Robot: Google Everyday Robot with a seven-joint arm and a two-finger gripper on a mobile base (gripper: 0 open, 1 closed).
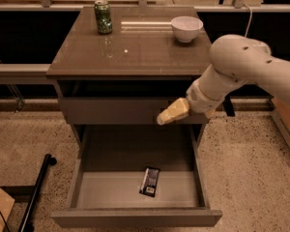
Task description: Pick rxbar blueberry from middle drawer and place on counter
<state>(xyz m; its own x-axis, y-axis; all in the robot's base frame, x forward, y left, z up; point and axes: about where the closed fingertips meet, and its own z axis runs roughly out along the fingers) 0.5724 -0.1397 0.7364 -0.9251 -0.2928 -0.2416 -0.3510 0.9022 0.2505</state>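
The rxbar blueberry lies flat on the light grey floor of the open middle drawer, right of centre, in a dark wrapper with white print. My gripper hangs on the white arm in front of the closed drawer front above, over the open drawer's right half and well above the bar. It holds nothing that I can see. The counter is the glossy brown-grey top of the cabinet.
A green can stands at the counter's back left and a white bowl at its back right. A black pole lies on the speckled floor to the left of the drawer. A wooden board edge is at bottom left.
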